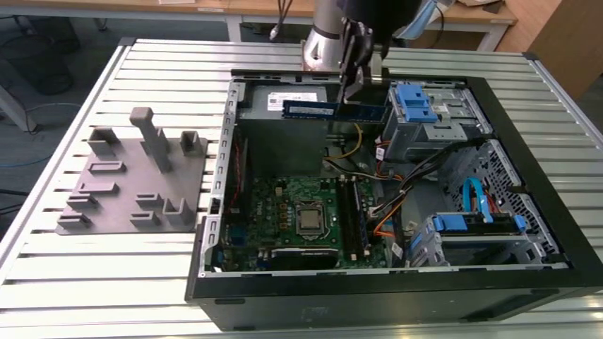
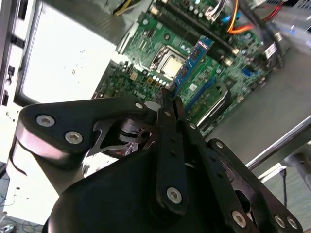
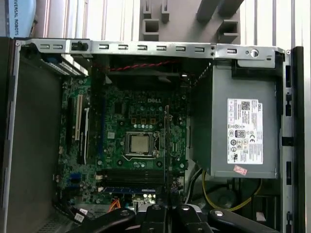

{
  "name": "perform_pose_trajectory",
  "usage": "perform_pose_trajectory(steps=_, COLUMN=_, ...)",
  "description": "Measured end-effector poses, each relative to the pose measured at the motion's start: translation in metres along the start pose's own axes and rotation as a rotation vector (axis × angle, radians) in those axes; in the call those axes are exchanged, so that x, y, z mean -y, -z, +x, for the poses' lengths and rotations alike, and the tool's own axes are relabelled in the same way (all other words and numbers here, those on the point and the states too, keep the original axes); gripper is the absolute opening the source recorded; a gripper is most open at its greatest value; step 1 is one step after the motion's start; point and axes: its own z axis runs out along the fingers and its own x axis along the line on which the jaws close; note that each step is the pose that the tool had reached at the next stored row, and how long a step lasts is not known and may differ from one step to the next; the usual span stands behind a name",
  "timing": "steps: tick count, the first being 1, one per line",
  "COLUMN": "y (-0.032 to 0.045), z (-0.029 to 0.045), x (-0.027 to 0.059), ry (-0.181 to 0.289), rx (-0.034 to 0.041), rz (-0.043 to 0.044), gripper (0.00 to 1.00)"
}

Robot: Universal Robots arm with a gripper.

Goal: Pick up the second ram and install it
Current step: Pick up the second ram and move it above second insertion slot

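Above the open computer case (image 1: 396,282), the gripper (image 1: 354,99) is clenched on the second ram (image 1: 311,110). Its fingers (image 2: 164,121) pinch the middle of the stick, which stands on its long edge. In the exterior view, the stick juts out level on both sides of the fingers. It hangs in the air over the motherboard, touching nothing but the fingers.

In the second wrist view the stick's blue face (image 2: 194,58) reaches out from the fingertips. The green motherboard (image 2: 218,82) lies well beyond it.

In the first wrist view the stick shows edge-on as a thin dark line (image 3: 165,141), running from the gripper (image 3: 165,209) past the silver socket (image 3: 140,144). The black slot rails (image 3: 129,175) lie on the board, well apart from the stick.
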Motion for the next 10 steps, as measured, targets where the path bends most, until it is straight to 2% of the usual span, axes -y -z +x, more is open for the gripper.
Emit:
perform_pose_trajectory(steps=4, y=0.0009, z=0.0, x=0.0166, ry=0.0, rx=0.0006, rz=-0.0065, gripper=0.14)
perform_pose_trajectory(steps=5, y=0.001, z=0.0001, x=0.0188, ry=0.0, rx=0.003, rz=-0.0081, gripper=0.14)
perform_pose_trajectory(steps=6, y=0.0009, z=0.0001, x=0.0199, ry=0.001, rx=0.0118, rz=-0.0089, gripper=0.14)
perform_pose_trajectory(steps=7, y=0.0006, z=0.0, x=0.0204, ry=0.002, rx=0.0266, rz=-0.0093, gripper=0.14)
perform_pose_trajectory(steps=10, y=-0.0008, z=0.0001, x=0.0206, ry=0.004, rx=0.0603, rz=-0.0095, gripper=0.14)
